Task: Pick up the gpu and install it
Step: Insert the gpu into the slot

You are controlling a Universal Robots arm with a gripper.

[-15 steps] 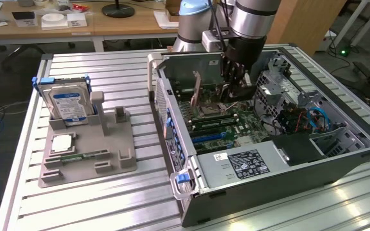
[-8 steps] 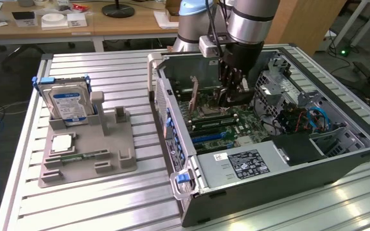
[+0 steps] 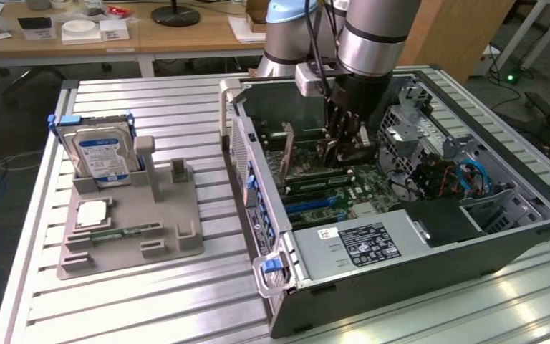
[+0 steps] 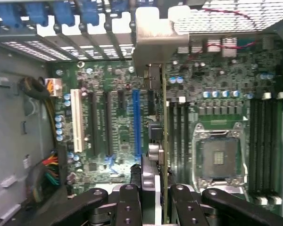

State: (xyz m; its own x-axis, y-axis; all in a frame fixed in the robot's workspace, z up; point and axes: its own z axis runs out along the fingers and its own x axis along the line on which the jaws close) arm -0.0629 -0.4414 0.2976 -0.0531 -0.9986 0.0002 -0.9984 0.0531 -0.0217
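Wrist view, one claw (image 4: 154, 200) clamped on one gpu (image 4: 155, 141), over one motherboard (image 4: 113, 117)

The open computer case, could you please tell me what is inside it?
The motherboard, with the gripper holding the gpu edge-on over its slots. The board beneath the gpu is hidden.

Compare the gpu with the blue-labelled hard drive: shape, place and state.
Shape: the gpu is a thin card, seen edge-on; the hard drive is a boxy silver block, blue-labelled. Place: the gpu is inside the computer case over the motherboard; the hard drive sits in the grey holder on the table outside it. State: the gripper clamps the gpu; the hard drive is unheld. Both stand on edge.
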